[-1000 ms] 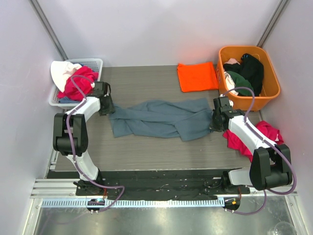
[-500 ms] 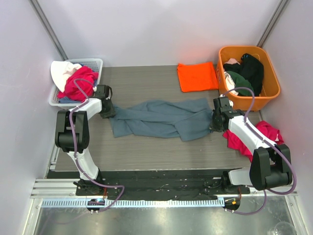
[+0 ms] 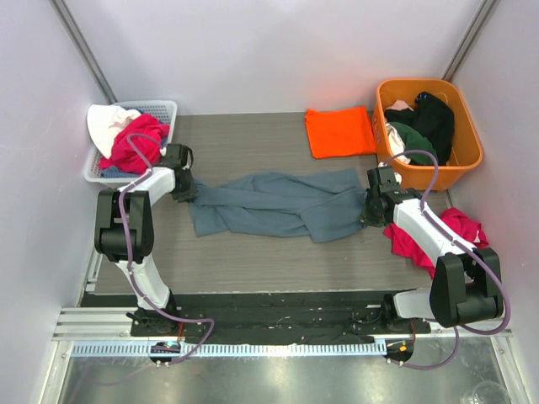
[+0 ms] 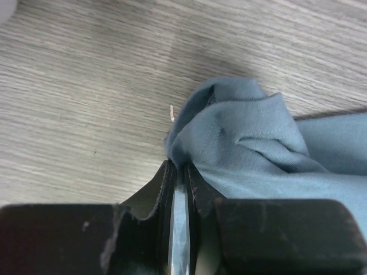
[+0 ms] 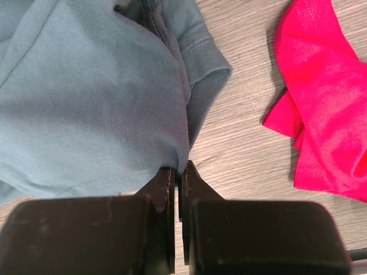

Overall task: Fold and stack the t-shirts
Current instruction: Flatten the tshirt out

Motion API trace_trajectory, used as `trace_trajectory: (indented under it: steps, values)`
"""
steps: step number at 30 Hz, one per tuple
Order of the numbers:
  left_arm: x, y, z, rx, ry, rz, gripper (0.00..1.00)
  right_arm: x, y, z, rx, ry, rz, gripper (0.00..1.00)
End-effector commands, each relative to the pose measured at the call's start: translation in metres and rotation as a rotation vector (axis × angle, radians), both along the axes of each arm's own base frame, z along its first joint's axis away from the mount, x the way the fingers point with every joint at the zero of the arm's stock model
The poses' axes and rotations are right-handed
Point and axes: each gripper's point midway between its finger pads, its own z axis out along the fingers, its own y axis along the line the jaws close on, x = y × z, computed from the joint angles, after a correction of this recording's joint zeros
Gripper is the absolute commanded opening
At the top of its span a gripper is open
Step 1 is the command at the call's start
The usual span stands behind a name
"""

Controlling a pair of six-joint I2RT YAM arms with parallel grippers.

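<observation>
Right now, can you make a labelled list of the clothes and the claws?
Middle: slate blue-grey cotton t-shirt, stretched out and wrinkly
Left claw: pinching the shirt's left end
Right claw: pinching its right end
Far side: bright orange cotton t-shirt, folded flat
Far right: orange plastic tub with dark clothes inside
Far left: white mesh basket with red and white clothes

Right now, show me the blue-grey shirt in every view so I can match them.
Top external: the blue-grey shirt lies across the middle of the table.
Left wrist: its bunched corner sits right of centre.
Right wrist: it fills the upper left.
Shared landmark: the table's grey wood grain.
</observation>
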Motion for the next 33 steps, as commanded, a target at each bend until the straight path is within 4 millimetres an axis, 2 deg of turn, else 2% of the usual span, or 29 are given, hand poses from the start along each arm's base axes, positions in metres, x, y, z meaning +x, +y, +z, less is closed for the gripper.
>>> trace_trajectory:
  steps: [1, 8, 11, 13, 15, 22, 28, 29, 31, 33]
  values:
    - [0.017, 0.008, 0.057, 0.034, -0.11, 0.001, 0.14, 0.007, -0.002, 0.015, -0.001, -0.054, 0.004, 0.01]
    - [0.015, 0.011, 0.108, 0.052, -0.169, -0.009, 0.15, 0.005, -0.001, 0.021, 0.005, -0.066, 0.006, 0.01]
    - [0.012, 0.014, 0.119, 0.061, -0.187, -0.01, 0.16, 0.005, -0.001, 0.023, 0.009, -0.07, 0.005, 0.01]
    - [0.01, 0.014, 0.121, 0.069, -0.185, -0.014, 0.11, 0.006, -0.001, 0.025, 0.012, -0.076, 0.007, 0.01]
    - [0.007, 0.015, 0.124, 0.071, -0.186, -0.011, 0.0, 0.005, -0.001, 0.027, 0.013, -0.077, 0.007, 0.01]
    - [-0.004, 0.017, 0.136, 0.08, -0.208, -0.009, 0.0, 0.006, 0.0, 0.038, 0.018, -0.101, 0.007, 0.01]
    - [-0.017, 0.015, 0.16, 0.051, -0.256, 0.008, 0.0, 0.01, 0.003, 0.07, 0.041, -0.182, 0.021, 0.01]
    - [-0.021, 0.014, 0.171, 0.041, -0.284, 0.009, 0.0, 0.009, 0.004, 0.074, 0.046, -0.181, 0.025, 0.01]
    - [-0.026, 0.011, 0.184, 0.018, -0.318, 0.019, 0.0, 0.011, 0.009, 0.094, 0.072, -0.233, 0.042, 0.01]
    - [-0.035, 0.002, 0.208, -0.038, -0.379, 0.011, 0.0, 0.011, 0.015, 0.12, 0.109, -0.3, 0.067, 0.01]
